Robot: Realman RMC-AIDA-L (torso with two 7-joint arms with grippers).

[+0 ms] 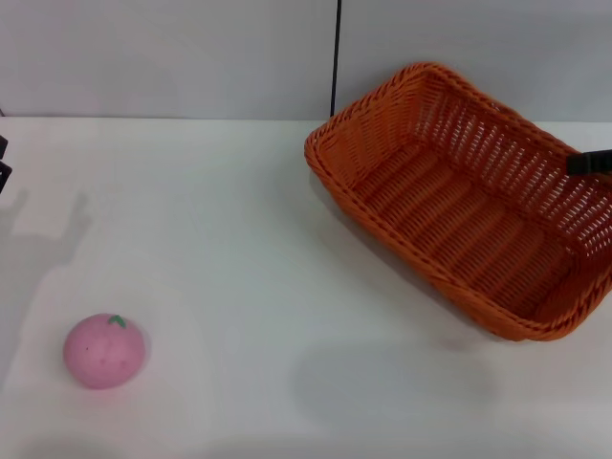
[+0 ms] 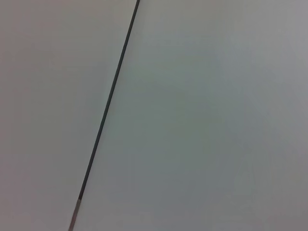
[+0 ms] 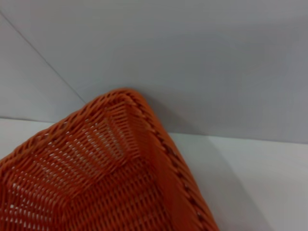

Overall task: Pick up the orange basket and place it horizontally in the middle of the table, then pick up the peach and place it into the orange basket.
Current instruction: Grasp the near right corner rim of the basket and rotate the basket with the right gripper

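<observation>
The orange basket (image 1: 469, 201) is at the right of the table (image 1: 239, 239) in the head view, turned diagonally. A faint shadow lies apart from it on the tabletop, but the basket rests on the surface. My right gripper (image 1: 590, 163) shows as a black tip at the basket's right rim, still open. The right wrist view shows one braided corner of the basket (image 3: 110, 168) close up. The pink peach (image 1: 105, 350) sits near the front left, leaf upward. Only a dark sliver of my left gripper (image 1: 3, 158) shows at the far left edge, well away from the peach.
A grey wall with a dark vertical seam (image 1: 337, 57) runs behind the table. The left wrist view shows only that wall and the seam (image 2: 108, 101). The left arm's shadow falls on the table's left side.
</observation>
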